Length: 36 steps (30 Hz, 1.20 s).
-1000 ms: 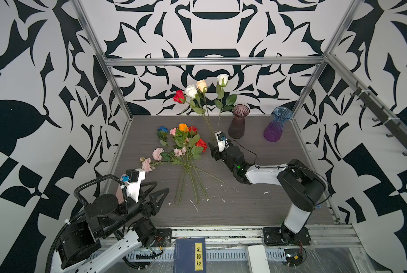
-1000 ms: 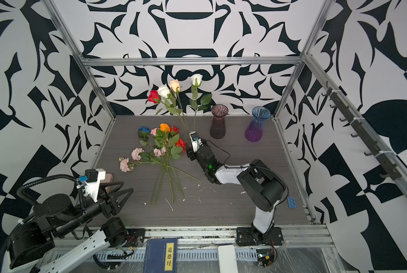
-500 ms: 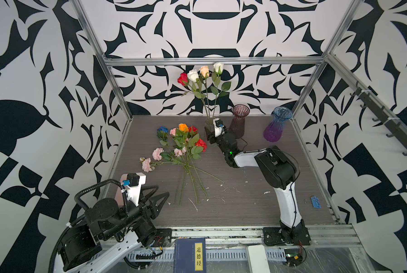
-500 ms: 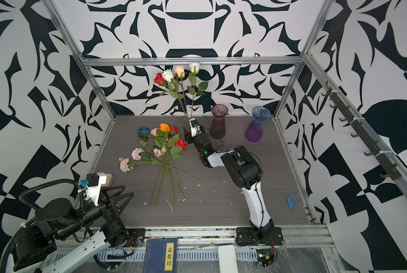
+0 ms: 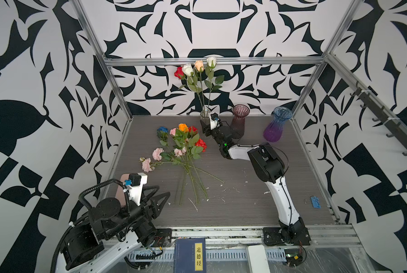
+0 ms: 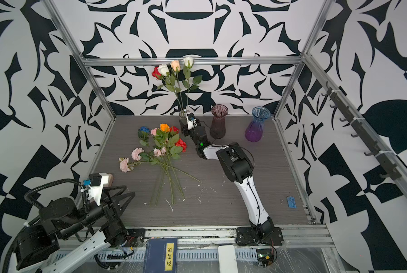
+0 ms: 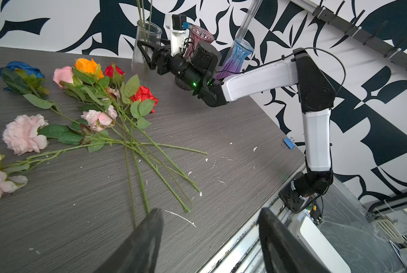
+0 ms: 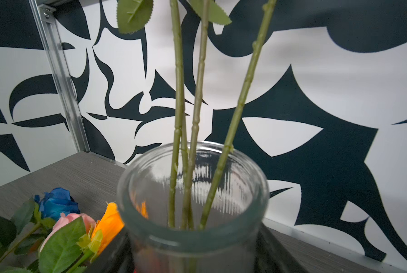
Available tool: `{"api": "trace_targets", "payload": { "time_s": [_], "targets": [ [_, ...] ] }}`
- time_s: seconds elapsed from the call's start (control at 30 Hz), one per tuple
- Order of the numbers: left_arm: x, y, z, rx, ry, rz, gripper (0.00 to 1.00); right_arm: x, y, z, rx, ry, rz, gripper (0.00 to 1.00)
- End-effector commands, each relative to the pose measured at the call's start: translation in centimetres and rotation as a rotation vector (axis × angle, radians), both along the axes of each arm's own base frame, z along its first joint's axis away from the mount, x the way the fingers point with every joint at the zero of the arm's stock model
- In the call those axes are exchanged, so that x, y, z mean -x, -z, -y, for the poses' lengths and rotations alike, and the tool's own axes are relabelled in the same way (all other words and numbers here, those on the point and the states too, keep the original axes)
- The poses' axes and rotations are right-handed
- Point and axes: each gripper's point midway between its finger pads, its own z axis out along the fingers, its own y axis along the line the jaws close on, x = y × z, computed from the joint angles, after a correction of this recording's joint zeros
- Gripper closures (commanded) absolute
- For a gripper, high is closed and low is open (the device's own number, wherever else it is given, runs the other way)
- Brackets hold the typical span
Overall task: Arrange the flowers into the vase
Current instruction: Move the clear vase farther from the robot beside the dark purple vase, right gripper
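At the back edge of the surface, the right end effector clasps the glass vase, with four roses standing in it. The remaining flowers lie heaped nearer the left edge. They look light, with soft blooms and wiry stems, best pinched low on the bare stems. The left end effector hangs spread and empty over the front-left corner. The crossed stems are hard to tell apart, and the vase's base is hidden.

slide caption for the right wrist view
Green stems in the clear glass vase, roses lying on the table beside it
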Motion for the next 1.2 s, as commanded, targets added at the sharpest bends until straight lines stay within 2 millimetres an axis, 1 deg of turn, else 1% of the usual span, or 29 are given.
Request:
{"api": "trace_targets", "payload": {
  "time_s": [0.0, 0.13, 0.23, 0.27, 0.37, 0.5, 0.53, 0.57, 0.6, 0.63, 0.7, 0.73, 0.83, 0.93, 1.07, 1.13, 1.17],
  "targets": [
    [-0.2, 0.2, -0.3, 0.005, -0.022, 0.001, 0.32, -0.3, 1.2, -1.4, 0.007, -0.044, -0.054, 0.43],
    [-0.3, 0.3, -0.4, 0.006, -0.03, 0.001, 0.32, -1.0, 1.3, -2.2, 0.01, -0.062, -0.06, 0.43],
    [-0.3, 0.3, -0.4, 0.002, -0.03, -0.002, 0.33, -1.4, 0.1, -2.4, -0.001, -0.062, -0.046, 0.43],
    [-0.3, 0.4, -0.3, 0.001, -0.031, -0.003, 0.33, -1.5, 1.2, -2.5, 0.005, -0.06, -0.057, 0.43],
    [-0.3, 0.3, -0.4, 0.004, -0.03, -0.002, 0.33, -1.6, 1.0, -2.4, 0.007, -0.057, -0.055, 0.43],
    [-0.3, 0.3, -0.4, 0.007, -0.031, 0.0, 0.33, -1.4, 1.1, -2.4, 0.018, -0.056, -0.055, 0.37],
    [-0.3, 0.3, -0.5, 0.008, -0.033, 0.002, 0.33, -1.4, 1.1, -2.3, 0.019, -0.056, -0.056, 0.34],
    [-0.3, 0.2, -0.5, 0.012, -0.033, 0.004, 0.33, -1.3, 1.4, -2.3, 0.022, -0.053, -0.059, 0.27],
    [-0.3, 0.3, -0.5, 0.011, -0.034, 0.003, 0.33, -1.3, 1.6, -2.2, 0.023, -0.049, -0.059, 0.18],
    [-0.2, 0.2, -0.6, 0.011, -0.034, 0.005, 0.33, -1.2, 1.8, -2.2, 0.027, -0.047, -0.058, 0.11],
    [-0.2, 0.2, -0.5, 0.011, -0.034, 0.005, 0.33, -0.9, 0.4, -2.0, 0.026, -0.046, -0.035, 0.03],
    [-0.3, 0.2, -0.5, 0.011, -0.034, 0.005, 0.34, -0.8, 0.3, -2.0, 0.029, -0.046, -0.034, 0.01],
    [-0.3, 0.3, -0.5, 0.01, -0.034, 0.001, 0.34, -0.5, -0.1, -1.7, 0.039, -0.041, -0.025, 0.01],
    [-0.3, 0.3, -0.5, 0.006, -0.036, -0.001, 0.34, 0.3, -1.3, -1.1, 0.04, -0.037, -0.01, 0.01],
    [-0.4, 0.3, -0.5, 0.005, -0.037, -0.002, 0.34, 2.7, -4.3, 0.3, 0.036, -0.037, 0.021, 0.01],
    [-0.4, 0.3, -0.6, 0.005, -0.041, 0.0, 0.33, 4.3, -6.2, 1.1, 0.048, -0.036, 0.042, 0.01],
    [-0.3, 0.3, -0.7, 0.009, -0.045, 0.0, 0.33, 5.3, -7.6, 1.5, 0.058, -0.032, 0.049, 0.01]
  ]
}}
